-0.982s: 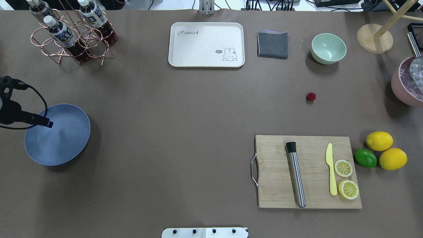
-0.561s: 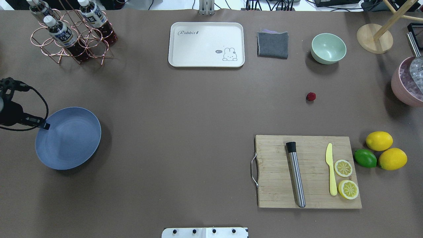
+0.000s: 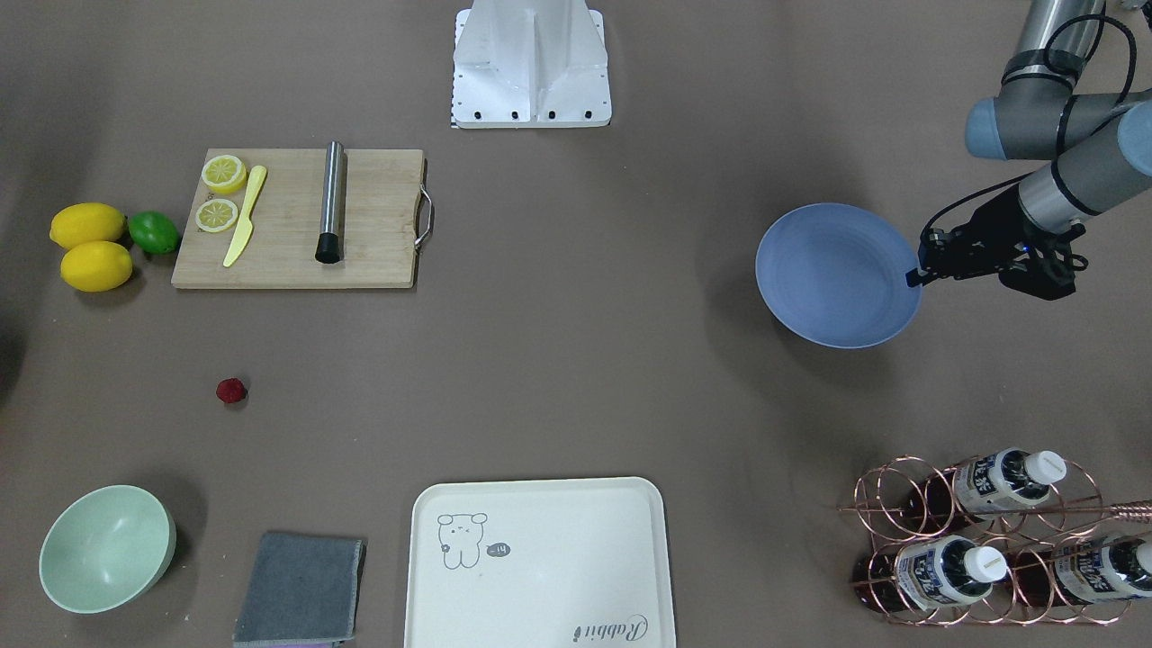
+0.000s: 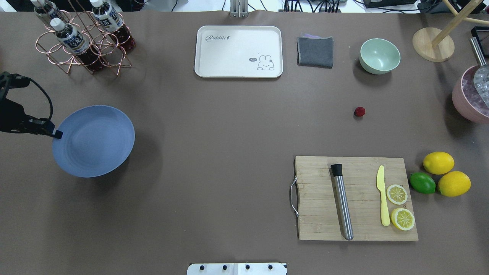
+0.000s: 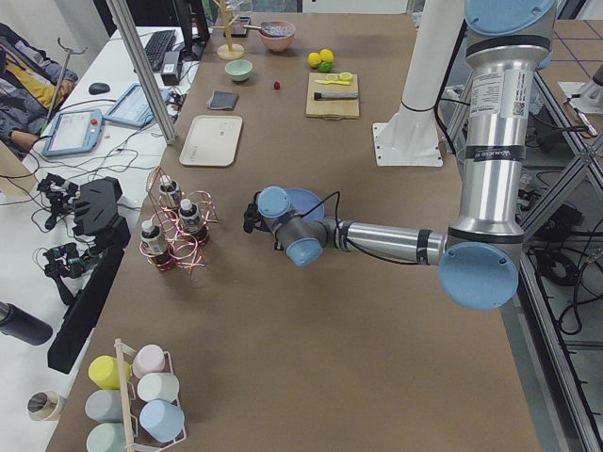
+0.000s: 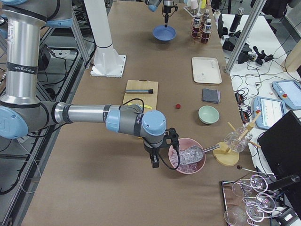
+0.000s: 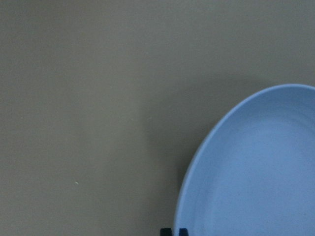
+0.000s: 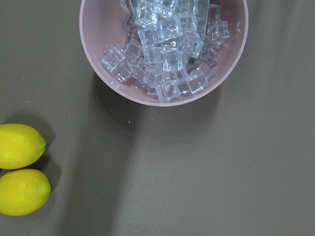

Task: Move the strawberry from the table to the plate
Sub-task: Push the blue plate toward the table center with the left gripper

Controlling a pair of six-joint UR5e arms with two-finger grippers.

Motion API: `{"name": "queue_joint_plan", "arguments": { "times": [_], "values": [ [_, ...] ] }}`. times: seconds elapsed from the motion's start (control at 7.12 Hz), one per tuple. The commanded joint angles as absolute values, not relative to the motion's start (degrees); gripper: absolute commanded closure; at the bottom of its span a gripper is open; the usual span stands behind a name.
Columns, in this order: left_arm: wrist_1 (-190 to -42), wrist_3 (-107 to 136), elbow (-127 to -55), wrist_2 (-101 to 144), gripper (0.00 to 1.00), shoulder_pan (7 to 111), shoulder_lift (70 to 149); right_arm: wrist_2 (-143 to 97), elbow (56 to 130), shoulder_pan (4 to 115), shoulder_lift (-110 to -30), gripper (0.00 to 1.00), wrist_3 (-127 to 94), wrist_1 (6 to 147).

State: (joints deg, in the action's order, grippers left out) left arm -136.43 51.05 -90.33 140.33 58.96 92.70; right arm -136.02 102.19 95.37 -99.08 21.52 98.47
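The strawberry (image 4: 359, 111) is a small dark red berry lying alone on the table (image 4: 229, 133), between the mint bowl and the cutting board; it also shows in the front view as the strawberry (image 3: 231, 390). The blue-grey plate (image 4: 95, 141) is at the left, raised a little over its shadow. My left gripper (image 4: 57, 133) is shut on the plate's left rim, and the left wrist view shows the fingertips (image 7: 174, 231) pinching that rim (image 7: 197, 162). My right gripper (image 6: 154, 164) shows only in the exterior right view, near the pink ice bowl; it is open.
A cutting board (image 4: 355, 198) holds a muddler, a yellow knife and lemon slices. Two lemons (image 4: 439, 163) and a lime (image 4: 422, 183) lie to its right. At the back stand a mint bowl (image 4: 379, 55), grey cloth (image 4: 315, 51), cream tray (image 4: 238, 51) and bottle rack (image 4: 82, 38). The pink ice bowl (image 4: 471, 95) sits far right.
My left gripper has carried the plate to the right and farther from the robot. The strawberry has not moved.
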Motion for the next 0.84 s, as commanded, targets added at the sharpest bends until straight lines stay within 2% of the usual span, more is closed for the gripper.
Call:
{"name": "queue_joint_plan", "arguments": {
  "times": [0.0, 0.42, 0.7],
  "values": [
    [-136.5, 65.8, -93.9, 140.8, 1.00, 57.7, 98.0, -138.5, 102.3, 92.3, -95.8, 0.00, 18.9, 98.5],
    [-136.0, 83.4, -97.5, 129.9, 1.00, 45.1, 104.8, -140.3, 102.4, 79.6, -90.2, 0.00, -5.9, 89.6],
    [-124.4, 85.3, -99.5, 122.6, 1.00, 39.8, 112.3, -138.4, 101.3, 69.2, -88.3, 0.00, -27.2, 75.5]
  ]
}}
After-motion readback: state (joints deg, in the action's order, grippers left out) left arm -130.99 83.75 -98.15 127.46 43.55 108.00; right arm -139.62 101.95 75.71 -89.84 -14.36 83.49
